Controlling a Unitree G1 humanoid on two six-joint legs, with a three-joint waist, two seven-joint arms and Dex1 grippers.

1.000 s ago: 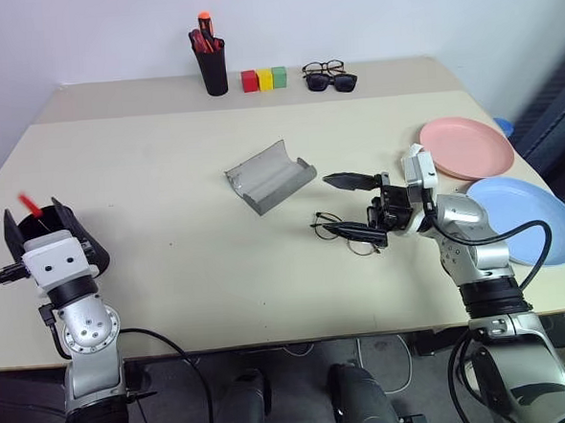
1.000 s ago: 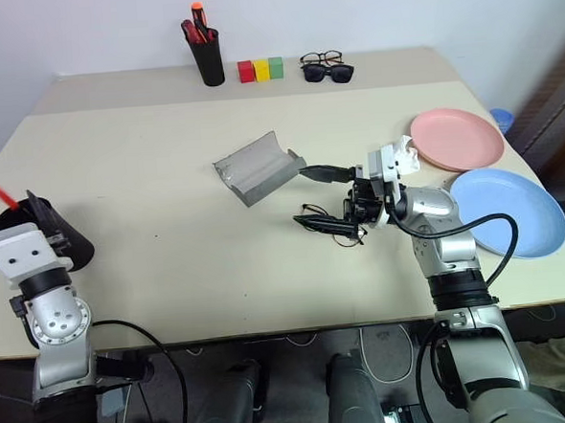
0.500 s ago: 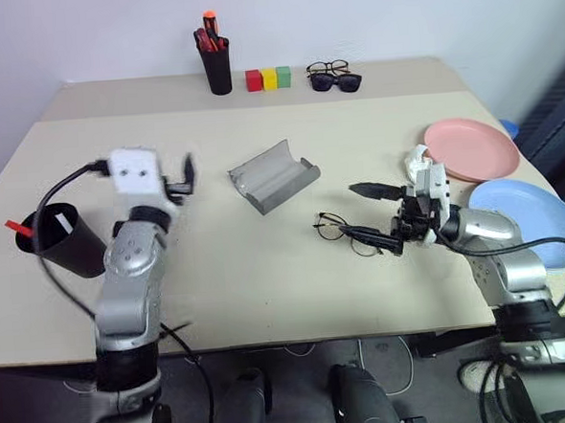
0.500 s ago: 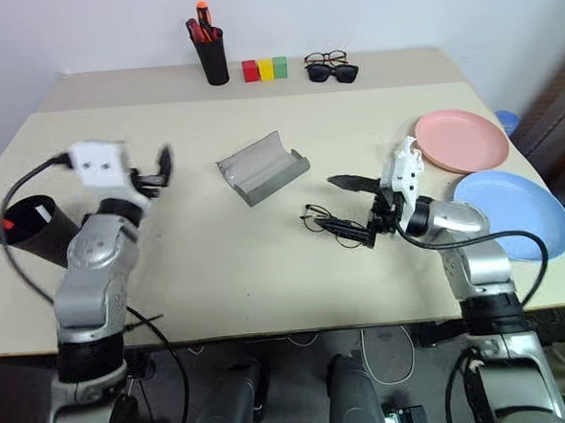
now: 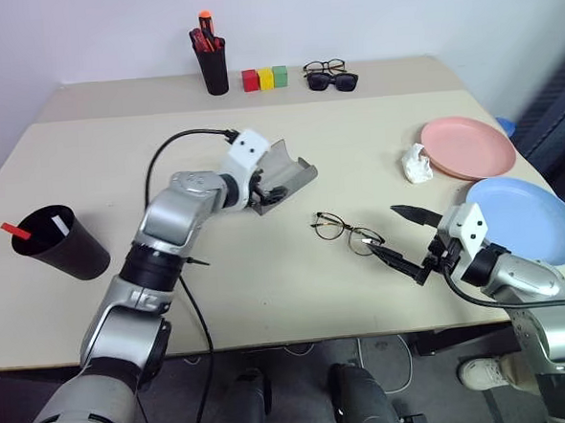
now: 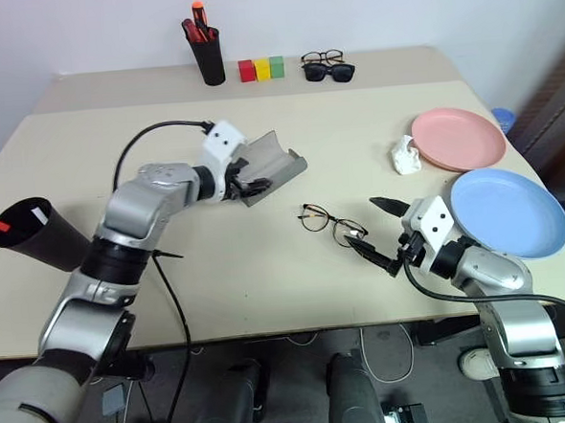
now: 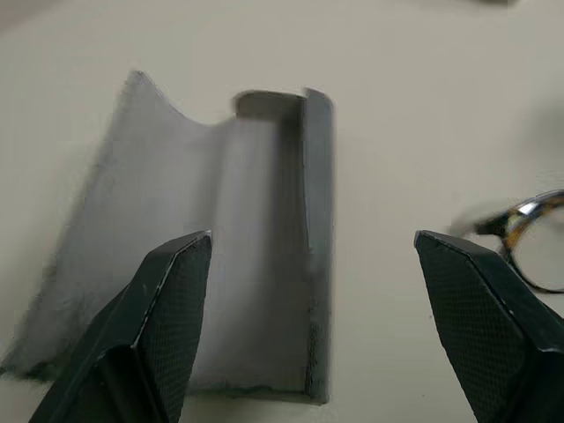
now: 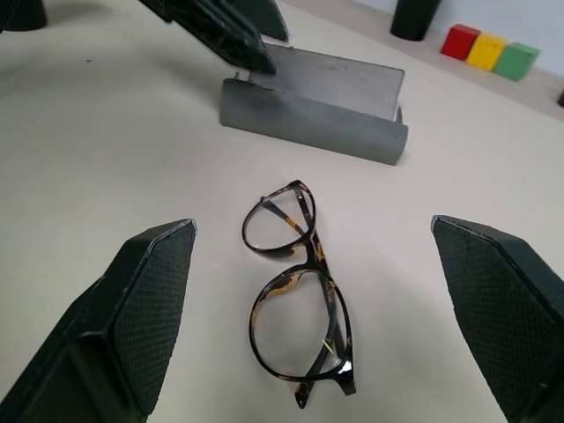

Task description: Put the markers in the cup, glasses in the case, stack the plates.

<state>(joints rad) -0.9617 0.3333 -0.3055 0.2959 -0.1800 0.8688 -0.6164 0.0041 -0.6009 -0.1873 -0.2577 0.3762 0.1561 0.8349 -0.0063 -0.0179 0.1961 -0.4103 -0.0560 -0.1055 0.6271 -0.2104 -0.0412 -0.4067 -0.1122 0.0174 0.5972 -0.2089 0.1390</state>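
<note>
Far left on the table (image 5: 117,164): black cup (image 5: 59,246) standing upright, mouth up, red marker (image 5: 15,231) and white marker (image 5: 59,224) already poking from its rim, so that part of the task looks done.

Further right, left gripper (image 6: 246,187) at the near end of the grey case (image 5: 278,173), black fingers (image 7: 167,304) spread wide and empty, one over the case's trough and one outside its right wall in the left wrist view. Probably lined up to brace the open, trough-up case so it does not slide when the glasses go in; contact impossible to confirm.

Past the case, tortoiseshell-rimmed glasses (image 5: 343,231) flat on the table, lenses side by side, free of any grip, well apart from the case.

Next, right gripper (image 5: 407,237), jaws standing wide and empty, aimed at the glasses from the right, just beside them but not touching. Likely placed for a pinch on the frame.

Small crumpled white object (image 5: 415,163) beside the pink plate (image 5: 467,147); blue plate (image 5: 523,218) nearer the front edge, the two side by side, not yet stacked.
</note>
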